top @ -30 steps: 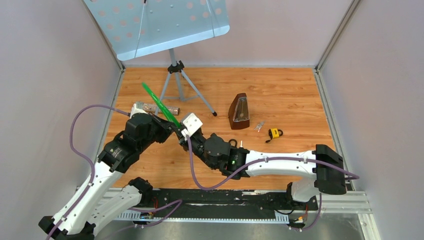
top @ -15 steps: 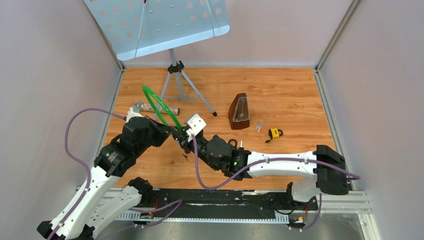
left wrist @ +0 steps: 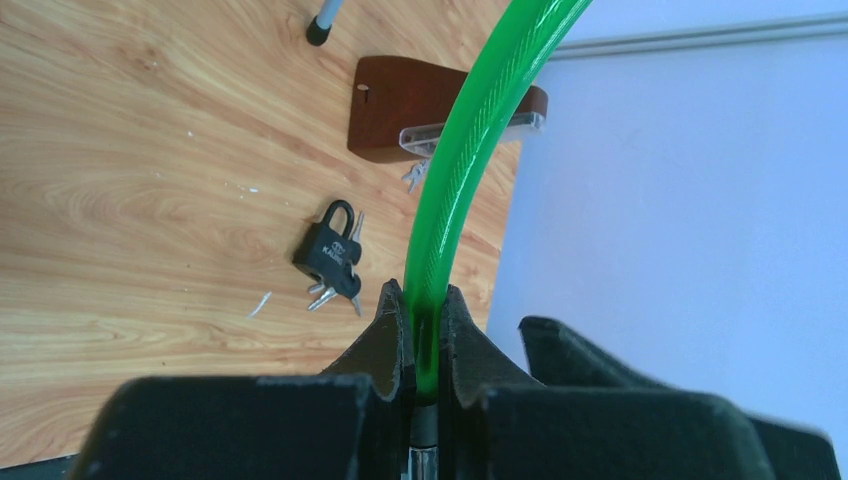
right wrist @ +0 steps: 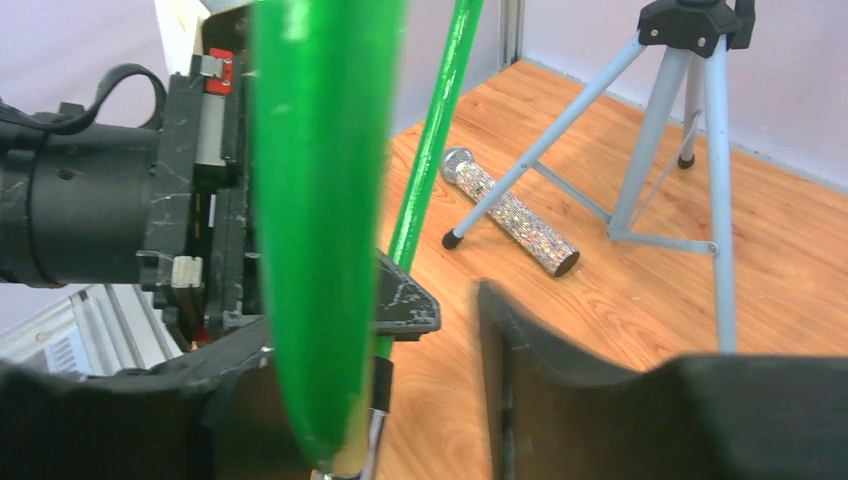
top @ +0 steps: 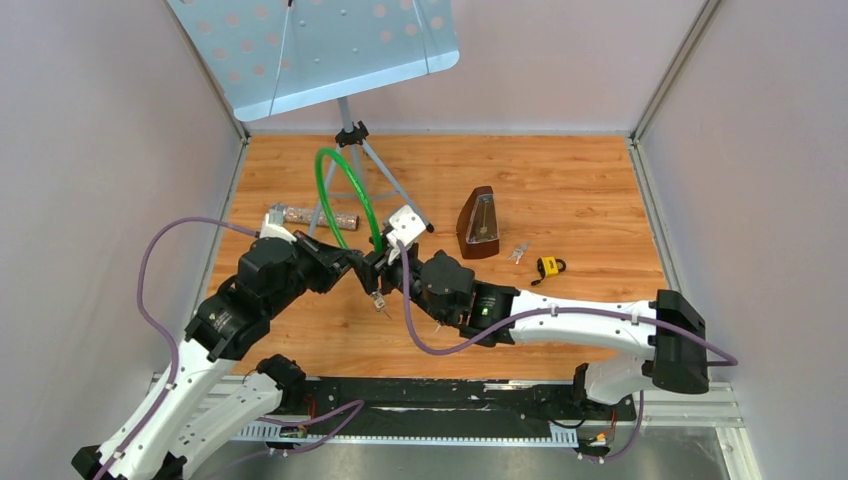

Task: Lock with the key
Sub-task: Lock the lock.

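Green cable lock (top: 345, 175) is the task's thing, and it hangs in the air between the two arms at the near left of the wooden table (top: 570, 180). The left gripper (left wrist: 424, 305) is clamped on one end of it, fingers tight either side. The right gripper (top: 378, 262) meets it from the right. In its wrist view the thick cable runs close past the lens, and I cannot tell whether the jaws press on it. Something small dangles just below where the grippers meet, perhaps the key, but it is too small to say.

From there the cable arches away toward the far side and back, so the loop looks formed. By my reading the ends are close but not seen joined, and the key turn is still to do.

Farther right lie a small padlock (left wrist: 330, 258) and a metronome (top: 479, 222), and the music stand (top: 352, 135) is farthest.
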Available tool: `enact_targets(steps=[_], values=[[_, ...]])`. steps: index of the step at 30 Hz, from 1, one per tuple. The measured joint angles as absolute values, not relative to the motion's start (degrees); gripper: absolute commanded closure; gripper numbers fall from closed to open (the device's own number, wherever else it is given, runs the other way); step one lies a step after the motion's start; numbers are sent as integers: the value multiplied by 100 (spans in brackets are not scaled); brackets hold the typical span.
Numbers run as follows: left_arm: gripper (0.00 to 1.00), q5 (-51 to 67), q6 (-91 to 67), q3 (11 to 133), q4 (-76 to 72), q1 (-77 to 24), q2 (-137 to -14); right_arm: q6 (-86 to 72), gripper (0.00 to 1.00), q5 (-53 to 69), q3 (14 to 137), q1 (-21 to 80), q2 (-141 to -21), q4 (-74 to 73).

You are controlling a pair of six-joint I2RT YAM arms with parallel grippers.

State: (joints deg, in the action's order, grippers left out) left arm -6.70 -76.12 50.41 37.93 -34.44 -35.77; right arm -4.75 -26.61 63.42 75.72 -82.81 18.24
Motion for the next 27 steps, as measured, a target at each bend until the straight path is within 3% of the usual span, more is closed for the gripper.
enact_targets(steps=[5,11,14,21,27], values=[[100,-550,-7669,4998,3675,-3448,-3588,-716,22,-2536,6259,7491,-7950,1553],[100,-537,-7688,4993,3520,-3448,-3618,-1072,17,-2165,5920,7494,-7238,1354],[100,-539,-7688,4980,3435,-3448,-3656,-1330,22,-1837,5664,7491,-6825,1264],[100,-545,-7684,4936,3301,-3448,-3776,-2193,49,-1293,5468,7494,-6611,919],[100,-569,-7666,4936,3280,-3448,-3778,-2783,53,-1573,5380,7494,-6834,661]])
